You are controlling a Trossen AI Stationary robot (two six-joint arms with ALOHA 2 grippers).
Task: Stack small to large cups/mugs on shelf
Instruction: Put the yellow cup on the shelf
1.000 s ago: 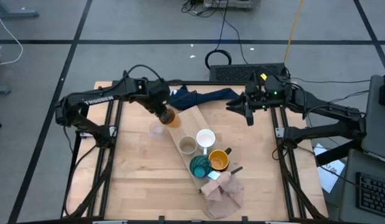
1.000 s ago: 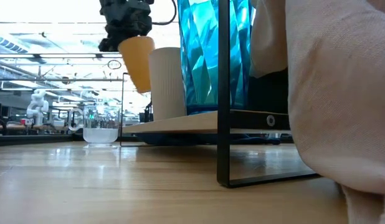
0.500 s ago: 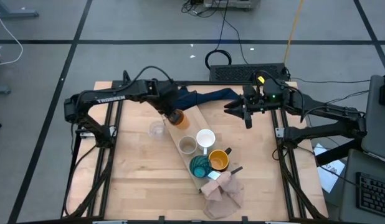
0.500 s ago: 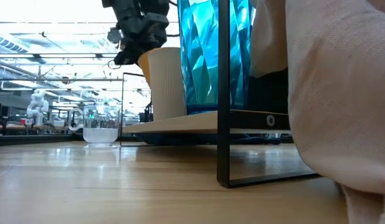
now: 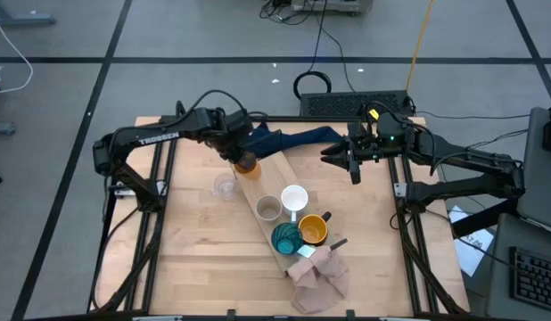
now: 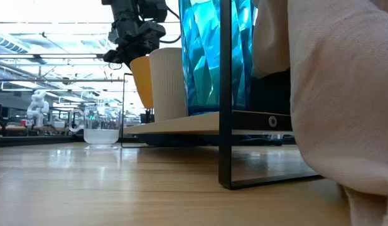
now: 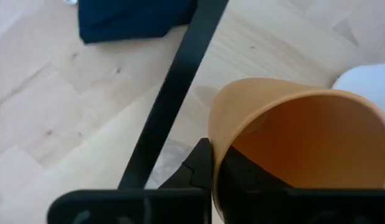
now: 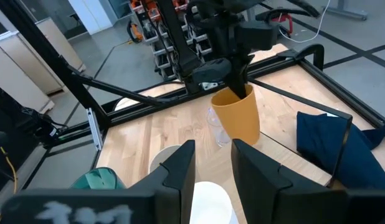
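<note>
Between left fingers [image 8: 237,79], orange cup [image 8: 237,116] rim

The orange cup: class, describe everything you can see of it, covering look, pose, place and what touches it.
The orange cup is a plain, handle-less tapered tumbler, matte, plastic-looking, empty inside as the left wrist view shows. The left gripper is shut on its rim, one finger inside. It hangs roughly upright, slightly tilted, over the far end of the shelf; whether its base touches the board cannot be told. The glass stands beside it on the table.
</note>
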